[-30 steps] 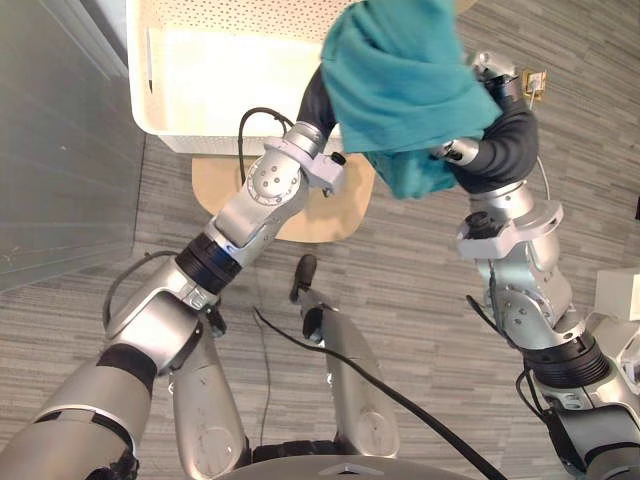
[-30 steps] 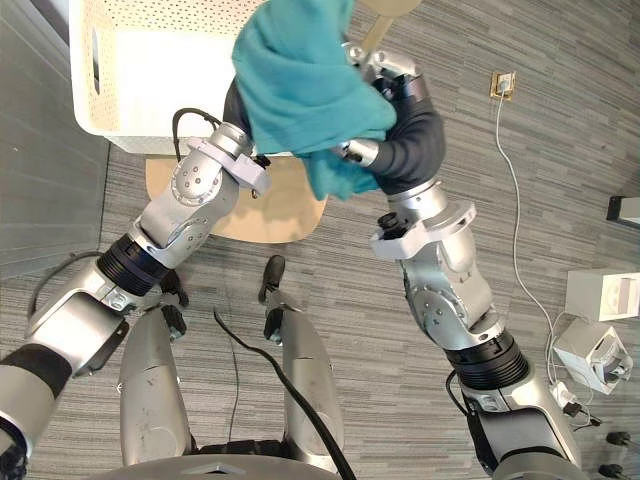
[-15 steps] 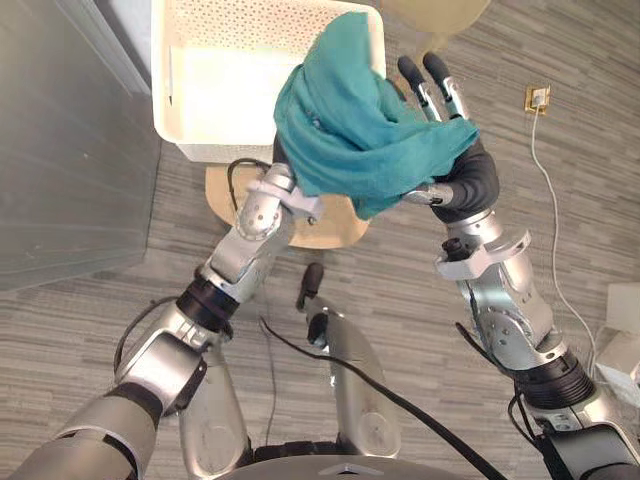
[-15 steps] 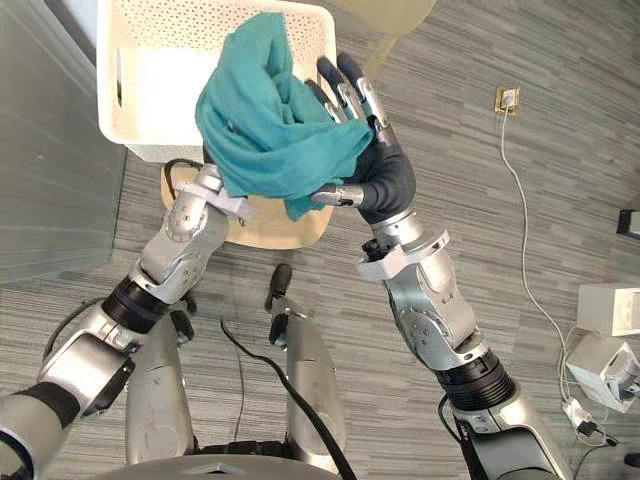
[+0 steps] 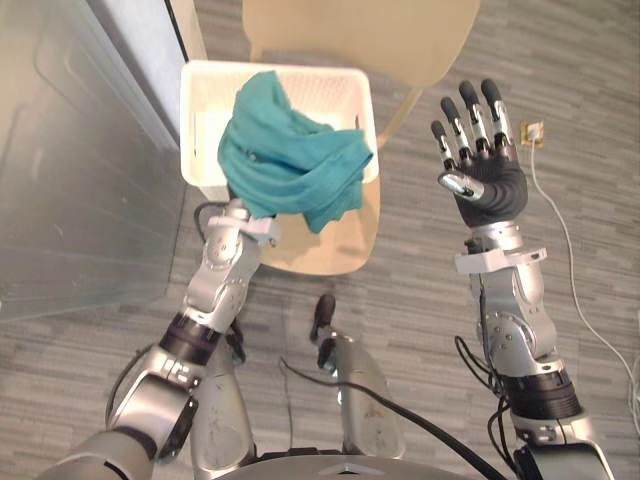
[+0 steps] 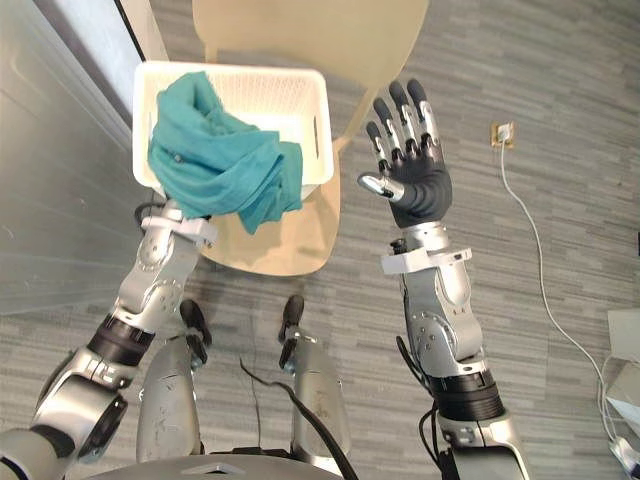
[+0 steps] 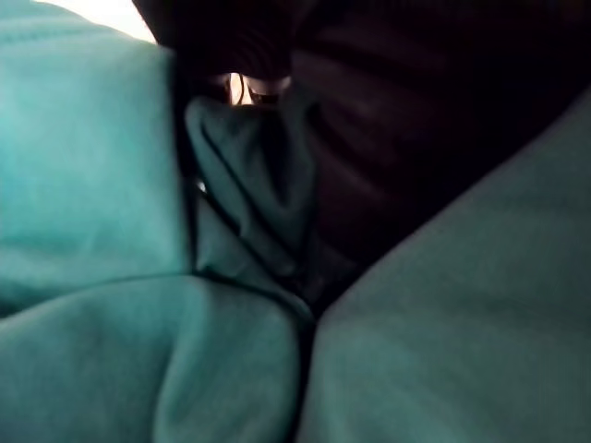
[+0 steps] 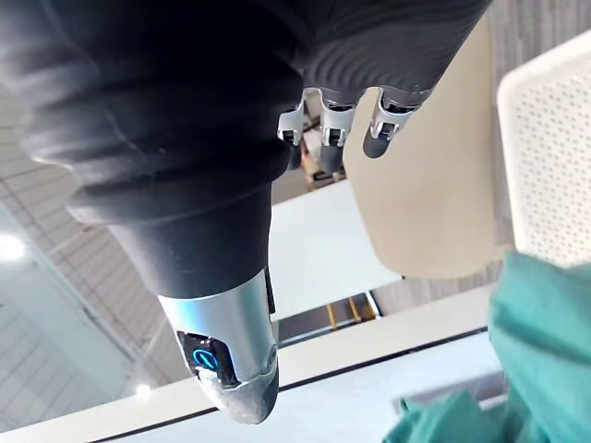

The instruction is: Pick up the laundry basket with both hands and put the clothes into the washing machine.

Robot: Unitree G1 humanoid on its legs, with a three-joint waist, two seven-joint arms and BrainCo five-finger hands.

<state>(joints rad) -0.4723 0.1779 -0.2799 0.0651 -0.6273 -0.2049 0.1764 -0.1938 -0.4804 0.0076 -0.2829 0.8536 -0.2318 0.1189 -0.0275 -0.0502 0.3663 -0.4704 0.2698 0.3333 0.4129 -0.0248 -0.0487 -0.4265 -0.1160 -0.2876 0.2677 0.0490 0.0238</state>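
left eye view: crumpled teal cloth [image 5: 290, 170] over left robot hand [image 7: 416, 120], grip indiscernible; right robot hand [image 5: 492, 190] splayed, empty

An office-like room, judging by grey striped flooring [image 5: 420, 285], a beige chair [image 5: 350, 40] and a floor socket [image 5: 533, 131].

Grey striped floor [image 5: 420, 290] all round — a beige chair [image 5: 380, 35] stands at 12 o'clock. A grey wall panel [image 5: 70, 180] runs along 9 o'clock.
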